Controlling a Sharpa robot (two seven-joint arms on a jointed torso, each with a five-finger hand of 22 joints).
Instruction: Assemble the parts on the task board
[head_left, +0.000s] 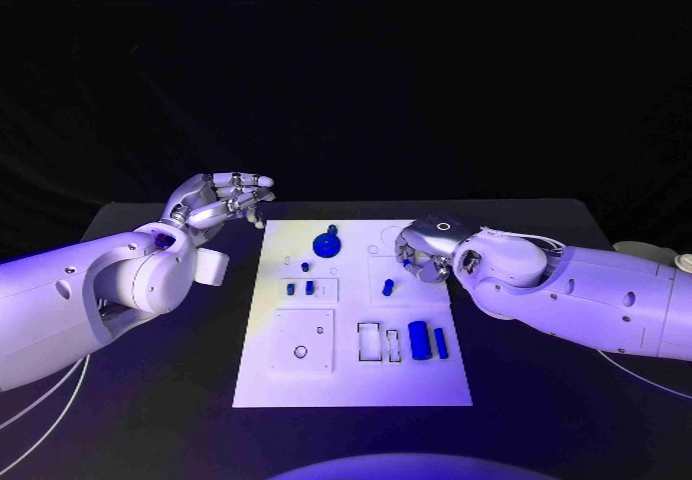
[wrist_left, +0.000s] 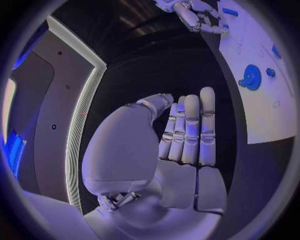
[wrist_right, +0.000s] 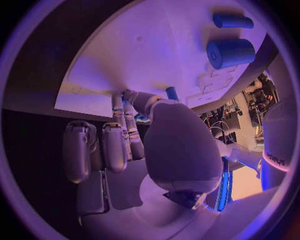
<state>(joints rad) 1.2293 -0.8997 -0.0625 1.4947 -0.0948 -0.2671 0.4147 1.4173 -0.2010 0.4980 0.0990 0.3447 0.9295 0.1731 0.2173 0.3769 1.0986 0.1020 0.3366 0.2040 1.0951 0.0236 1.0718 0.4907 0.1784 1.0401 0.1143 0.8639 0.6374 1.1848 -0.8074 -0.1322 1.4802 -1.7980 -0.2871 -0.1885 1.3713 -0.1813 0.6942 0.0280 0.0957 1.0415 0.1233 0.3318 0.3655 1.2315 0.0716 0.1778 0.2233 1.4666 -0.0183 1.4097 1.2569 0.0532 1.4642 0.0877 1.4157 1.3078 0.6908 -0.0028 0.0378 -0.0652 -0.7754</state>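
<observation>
Looking from the head, the right hand (head_left: 421, 252) hovers over the board (head_left: 353, 385); a small blue peg (head_left: 387, 288) lies at its seven o'clock, long axis twelve-to-six. The left hand (head_left: 224, 200) is farther, off the board. Its wrist view shows its fingers (wrist_left: 190, 130) straight, pressed together, holding nothing. The right wrist view shows that hand's fingers (wrist_right: 119, 135) reaching down beside a peg (whether they pinch it, I cannot tell).

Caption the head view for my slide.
Right hand reaches over the white task board near a small blue part; left hand hovers beside it.

Violet light from above, dark surroundings, glare whitening the task board (head_left: 353, 380).
</observation>
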